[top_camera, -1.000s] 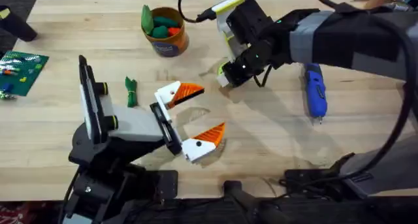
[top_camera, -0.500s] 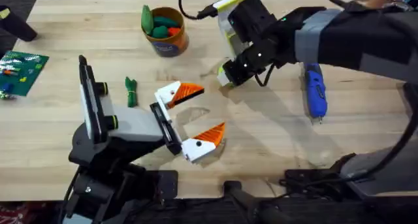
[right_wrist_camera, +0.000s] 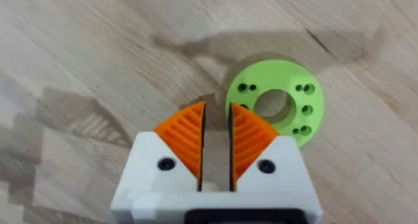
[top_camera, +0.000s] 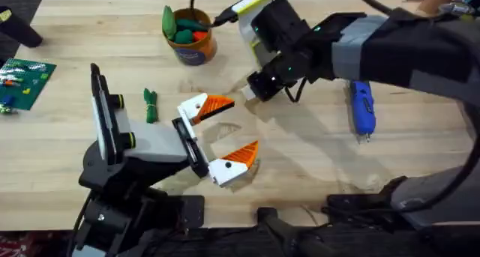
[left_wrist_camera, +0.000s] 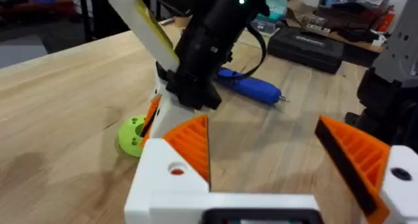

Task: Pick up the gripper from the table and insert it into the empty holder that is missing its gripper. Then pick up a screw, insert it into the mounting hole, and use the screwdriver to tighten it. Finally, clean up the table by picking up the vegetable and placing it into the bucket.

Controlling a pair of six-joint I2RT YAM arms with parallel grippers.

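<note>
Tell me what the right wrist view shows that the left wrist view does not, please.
Right wrist only: the large centre hole of the green disc. Left wrist only: the screwdriver lying beyond the right arm, and the left gripper, fingers wide apart. Both: the green disc flat on the table, with the right gripper just beside it.

Right tool (right_wrist_camera: 215, 142) hides the green ring's (right_wrist_camera: 277, 106) near edge — whether touching, unclear.
</note>
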